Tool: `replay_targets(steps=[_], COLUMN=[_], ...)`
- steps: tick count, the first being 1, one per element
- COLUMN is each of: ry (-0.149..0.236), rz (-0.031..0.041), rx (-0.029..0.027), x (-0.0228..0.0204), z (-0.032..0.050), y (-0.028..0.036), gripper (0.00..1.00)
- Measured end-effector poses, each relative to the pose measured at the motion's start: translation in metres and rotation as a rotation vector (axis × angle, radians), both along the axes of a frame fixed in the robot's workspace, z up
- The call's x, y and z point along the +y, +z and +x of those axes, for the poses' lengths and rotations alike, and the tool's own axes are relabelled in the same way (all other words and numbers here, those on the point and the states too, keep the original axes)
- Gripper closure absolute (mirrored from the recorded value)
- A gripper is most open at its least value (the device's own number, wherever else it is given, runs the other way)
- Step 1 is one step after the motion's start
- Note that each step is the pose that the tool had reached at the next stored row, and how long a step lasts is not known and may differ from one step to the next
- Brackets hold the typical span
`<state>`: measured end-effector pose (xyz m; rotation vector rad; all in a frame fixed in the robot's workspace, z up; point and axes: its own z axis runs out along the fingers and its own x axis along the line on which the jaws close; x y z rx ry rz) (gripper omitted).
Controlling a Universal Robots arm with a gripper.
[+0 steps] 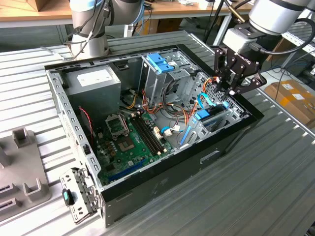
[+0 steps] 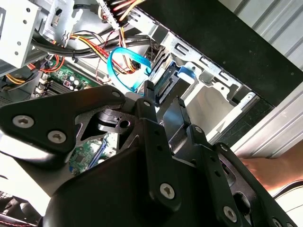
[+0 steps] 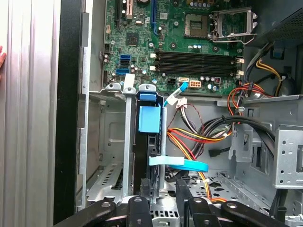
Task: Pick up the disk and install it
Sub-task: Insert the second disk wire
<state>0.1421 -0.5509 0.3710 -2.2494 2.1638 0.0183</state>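
The disk (image 1: 204, 116) stands on edge in a slot of the drive bay at the case corner on the exterior view's right. Its light-blue carrier tab (image 3: 148, 118) and dark edge show between the bay's metal walls, and blue plastic (image 2: 185, 72) shows past the fingertips. My gripper (image 1: 230, 91) hangs just above that bay, pointing down into it. In both wrist views the two black fingers (image 3: 144, 196) stand a little apart, close over the disk's upper edge. The gripper (image 3: 163, 191) (image 2: 163, 101) holds nothing that I can see.
The open computer case (image 1: 162, 182) lies on a ribbed metal table. Inside are a grey power-supply box (image 1: 96, 81), a tall cage with a blue handle (image 1: 158, 61), the green motherboard (image 1: 125, 142) and loose cables, one flat blue (image 3: 180, 164). A person's hand (image 2: 272, 170) rests beside the case.
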Motion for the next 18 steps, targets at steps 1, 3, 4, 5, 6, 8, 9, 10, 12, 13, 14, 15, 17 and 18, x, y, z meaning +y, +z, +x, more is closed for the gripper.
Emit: replay_targets(steps=[1,3,4,5,6,8,9,10,12,13,14,15,17,18], ry=[0.0,0.0,0.0,0.0,0.0,0.0,0.0,0.0,0.0,0.0,0.0,0.0,0.0,0.0], rz=[-0.0001,0.0,-0.0001,0.0,-0.0001,-0.0001,-0.0001,-0.0001,0.0,0.0,-0.0001,-0.0001,-0.0001,0.0], rx=[0.0,0.0,0.0,0.0,-0.0001,0.0,0.0,-0.0001,0.0,0.0,0.0,0.0,0.0,0.0], x=[0.0001,0.0005,0.0006,0.0009,0.0011,0.0023,0.0029,0.0035,0.0052,0.0059,0.0067,0.0075,0.0093,0.0107], z=[0.0005,0.001,0.0011,0.0013,0.0015,0.0022,0.0024,0.0027,0.0035,0.0039,0.0046,0.0052,0.0066,0.0076], y=[0.0,0.0,0.0001,0.0,0.0001,0.0,0.0001,0.0,0.0,0.0,0.0,0.0,0.0,0.0], gripper=[0.64,0.64,0.64,0.64,0.64,0.64,0.64,0.64,0.64,0.64,0.64,0.64,0.64,0.64])
